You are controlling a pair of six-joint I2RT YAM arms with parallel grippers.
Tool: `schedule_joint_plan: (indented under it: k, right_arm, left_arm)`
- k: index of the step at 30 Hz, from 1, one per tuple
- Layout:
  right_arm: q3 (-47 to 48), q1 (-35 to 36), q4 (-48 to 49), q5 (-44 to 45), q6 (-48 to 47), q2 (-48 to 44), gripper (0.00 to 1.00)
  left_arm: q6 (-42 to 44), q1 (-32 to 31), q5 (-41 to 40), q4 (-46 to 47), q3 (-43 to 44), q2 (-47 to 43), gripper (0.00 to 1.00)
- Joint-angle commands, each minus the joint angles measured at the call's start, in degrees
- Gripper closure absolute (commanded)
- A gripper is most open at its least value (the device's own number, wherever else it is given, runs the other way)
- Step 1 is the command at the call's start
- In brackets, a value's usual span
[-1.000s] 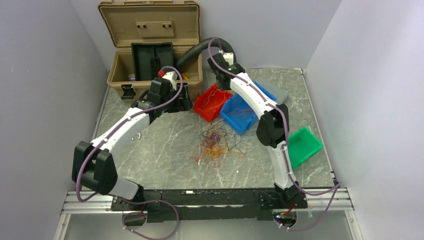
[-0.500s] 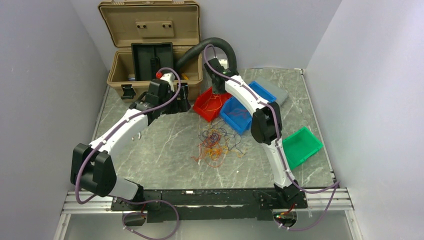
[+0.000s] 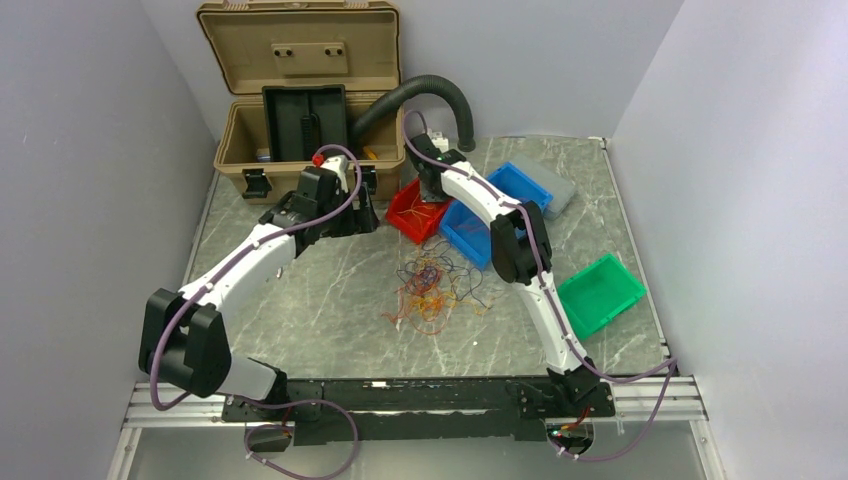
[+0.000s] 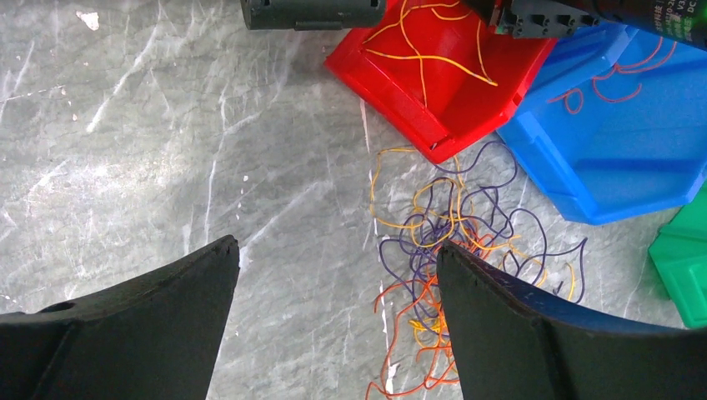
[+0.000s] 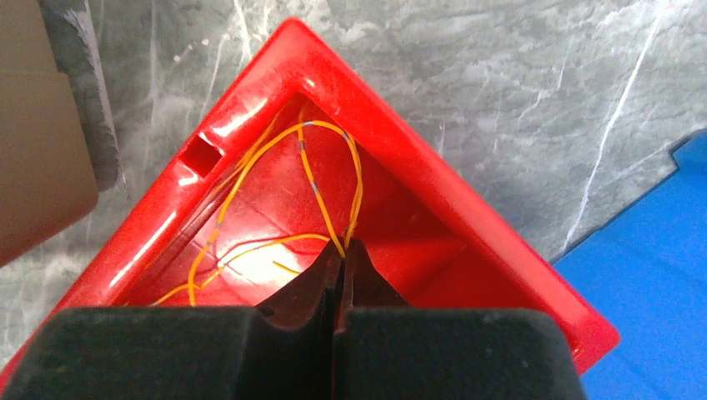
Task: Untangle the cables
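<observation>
Right wrist: cables (image 5: 321, 124) in red bin (image 5: 417, 167)

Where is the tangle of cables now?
In the top view the tangle of cables lies on the table near its middle, just on the near side of the red bin and the nearer blue bin.

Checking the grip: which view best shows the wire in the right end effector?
Right wrist view: the right end effector is shut on a yellow wire in the red bin. From the top the arm hides it; the left wrist shows only loose wires there.
</observation>
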Motion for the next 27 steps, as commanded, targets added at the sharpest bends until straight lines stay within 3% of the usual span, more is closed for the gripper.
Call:
schedule_joint_plan:
  k: [1, 5, 7, 11, 23, 27]
  right_arm:
    - [0.0, -0.3, 3.5, 2.9, 0.4, -3.5, 1.00]
    - [-0.4, -0.3, 3.2, 5.3, -0.3, -6.8, 0.91]
    - [-1.7, -0.3, 3.6, 5.5, -0.7, -9.1, 0.73]
    - [-5.8, -0.3, 5.3, 3.3, -1.7, -14.0, 0.56]
    - [-17.1, -0.3, 8.1, -4.7, -3.7, -28.1, 0.49]
    - [-29.4, -0.2, 12.3, -10.8, -4.8, -37.3, 0.45]
  left_arm:
    - [1.0, 0.2, -0.1, 1.5, -0.2, -2.6, 0.10]
    - [0.9, 0.2, -0.1, 1.3, -0.3, -2.6, 0.10]
    - [0.9, 0.2, 0.0, 1.6, -0.4, -2.6, 0.10]
    - [0.8, 0.2, 0.7, 1.8, -0.7, -2.4, 0.09]
    - [2.0, -3.2, 6.4, 3.1, -2.6, -0.5, 0.09]
    - [2.3, -5.7, 8.9, 4.5, -4.0, 1.2, 0.11]
